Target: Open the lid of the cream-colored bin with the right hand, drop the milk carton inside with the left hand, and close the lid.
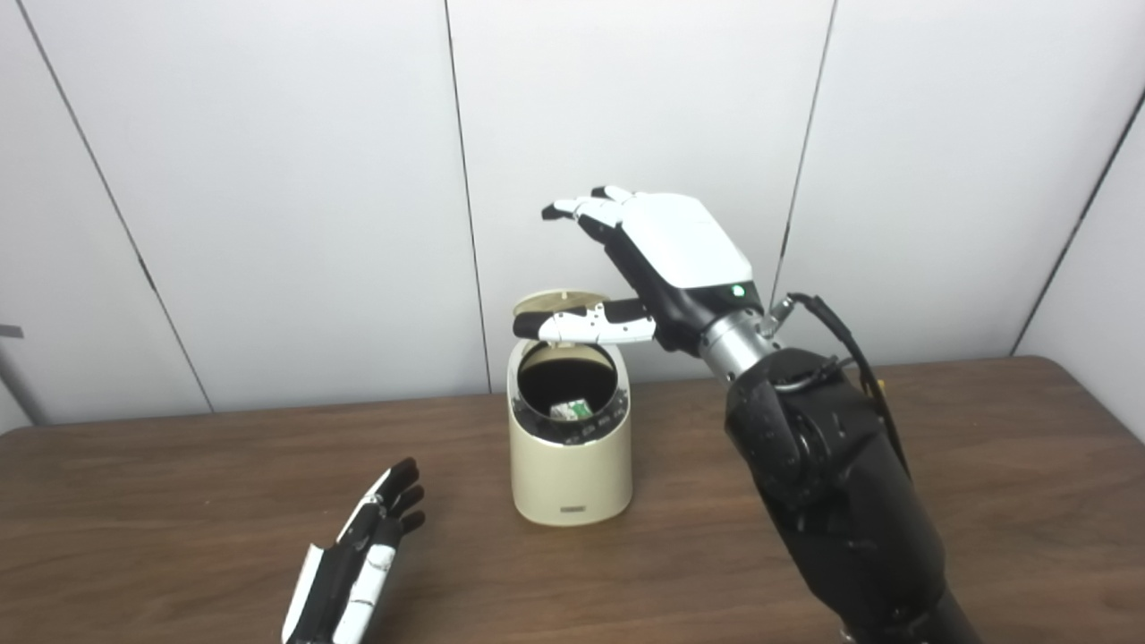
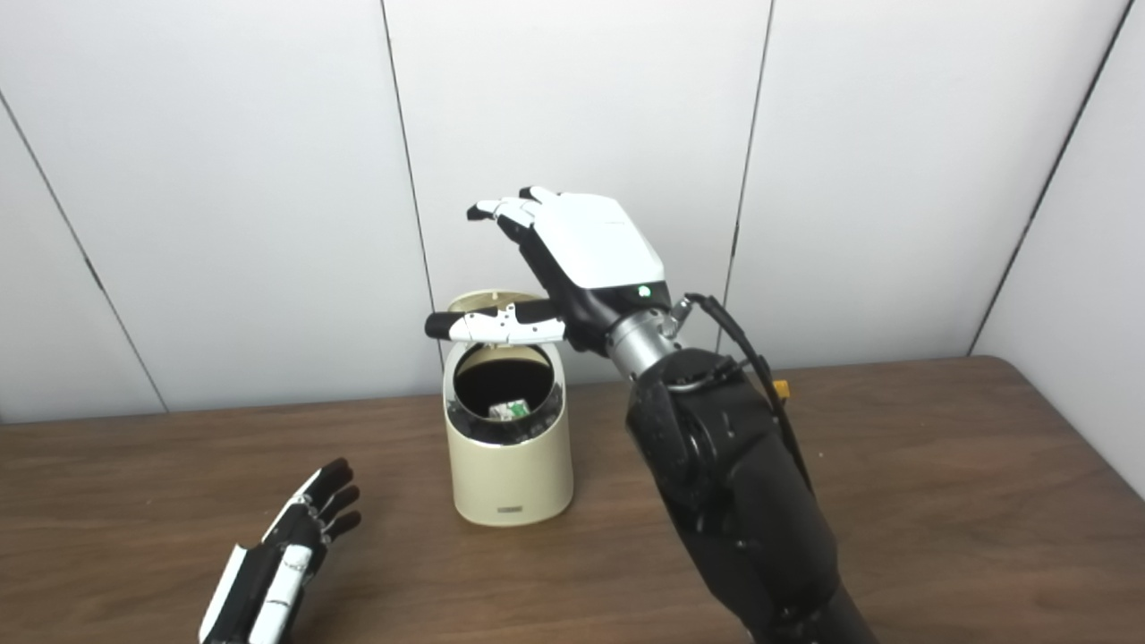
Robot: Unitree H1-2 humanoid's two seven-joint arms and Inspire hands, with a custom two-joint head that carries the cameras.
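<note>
The cream-colored bin stands on the brown table, a little left of centre. Its lid is tipped up at the back, partly hidden by my thumb. The milk carton lies inside the dark opening; only a small green-and-white part shows. My right hand hovers above and behind the bin, fingers spread and open, thumb stretched across just over the opening. My left hand rests low over the table to the bin's front left, fingers straight, holding nothing.
The table ends at a rounded right corner. White wall panels stand close behind the bin. My right forearm rises over the table to the right of the bin.
</note>
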